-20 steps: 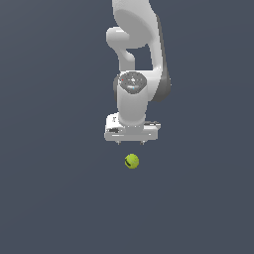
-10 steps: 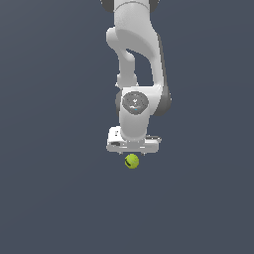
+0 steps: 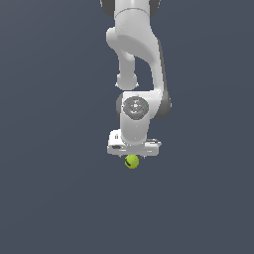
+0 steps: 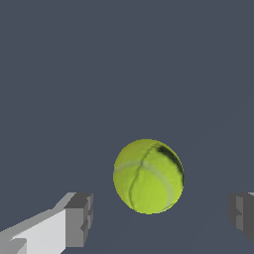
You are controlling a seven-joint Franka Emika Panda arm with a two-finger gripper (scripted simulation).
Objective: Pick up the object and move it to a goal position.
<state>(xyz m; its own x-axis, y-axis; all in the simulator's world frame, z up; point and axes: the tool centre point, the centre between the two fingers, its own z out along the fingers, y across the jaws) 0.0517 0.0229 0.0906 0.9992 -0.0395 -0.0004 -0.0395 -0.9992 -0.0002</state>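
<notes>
The object is a small yellow-green ball [image 3: 132,161] with a pale seam and a black mark, lying on the dark grey floor. In the exterior view the white arm hangs straight over it, and the hand's underside almost hides the ball's upper edge. The wrist view shows the ball [image 4: 148,176] large and close. My gripper [image 4: 161,218] is open, with one grey fingertip [image 4: 80,220] on each side of the ball and a gap between each pad and the ball. The ball is narrower than the opening, and nothing is held.
A plain dark grey floor [image 3: 54,198] fills both views. No other object, container or edge shows.
The arm has come down steadily over the ball, and the hand now sits just above it. The ball has stayed in place.
</notes>
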